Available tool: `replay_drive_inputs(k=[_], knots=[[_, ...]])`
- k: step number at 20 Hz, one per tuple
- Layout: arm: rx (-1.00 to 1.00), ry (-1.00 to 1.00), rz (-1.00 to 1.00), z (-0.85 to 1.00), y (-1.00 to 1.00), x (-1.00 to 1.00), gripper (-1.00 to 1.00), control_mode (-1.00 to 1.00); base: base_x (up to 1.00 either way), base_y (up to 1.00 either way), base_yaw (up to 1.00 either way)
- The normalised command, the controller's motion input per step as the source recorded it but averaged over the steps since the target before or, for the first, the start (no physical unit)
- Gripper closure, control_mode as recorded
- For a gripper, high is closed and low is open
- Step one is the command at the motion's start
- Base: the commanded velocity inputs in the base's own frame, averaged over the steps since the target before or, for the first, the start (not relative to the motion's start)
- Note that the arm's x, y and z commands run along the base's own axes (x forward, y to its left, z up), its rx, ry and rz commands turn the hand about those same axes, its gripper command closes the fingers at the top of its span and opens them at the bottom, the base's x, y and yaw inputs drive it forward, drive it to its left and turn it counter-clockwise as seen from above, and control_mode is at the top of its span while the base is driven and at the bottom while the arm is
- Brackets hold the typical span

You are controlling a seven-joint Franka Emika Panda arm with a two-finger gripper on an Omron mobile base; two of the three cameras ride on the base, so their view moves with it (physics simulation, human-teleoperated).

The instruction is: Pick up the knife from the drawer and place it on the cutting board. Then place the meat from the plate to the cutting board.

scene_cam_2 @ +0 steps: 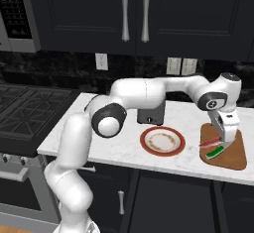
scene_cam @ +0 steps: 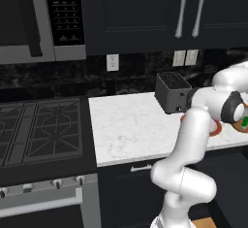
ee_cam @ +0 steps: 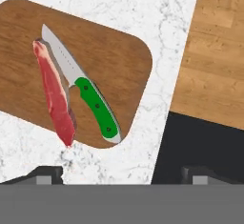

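White arm stretched far right, wrist bent down, claw [scene_cam_2: 225,140] pointing downward, fingers spread apart, empty.

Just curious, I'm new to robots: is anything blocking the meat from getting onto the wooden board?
Nothing visible does. The meat already lies on the cutting board beside the knife, one end overhanging the edge. The plate sits bare.

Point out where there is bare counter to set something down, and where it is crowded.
The widest free patch is the marble counter between the stove and the toaster. Crowded: the cutting board, where the knife and the meat lie side by side under the gripper, beside the plate.
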Motion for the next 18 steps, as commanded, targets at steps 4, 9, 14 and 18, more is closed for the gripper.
replay_drive_inputs(k=[4, 9, 14, 18], knots=[[0.0, 0.0, -0.04, 0.21, 0.97, -0.88, -1.0, -1.0, 0.0, 0.0, 0.0], [0.0, 0.0, -0.01, 0.15, 0.97, -0.91, -1.0, -1.0, 0.0, 0.0, 0.0], [-0.02, -0.02, -0.03, 0.44, 0.81, -0.91, -1.0, -1.0, 0.0, 0.0, 0.0], [-0.05, -0.03, -0.03, 0.79, 0.68, -0.85, -1.0, -1.0, 0.0, 0.0, 0.0]])
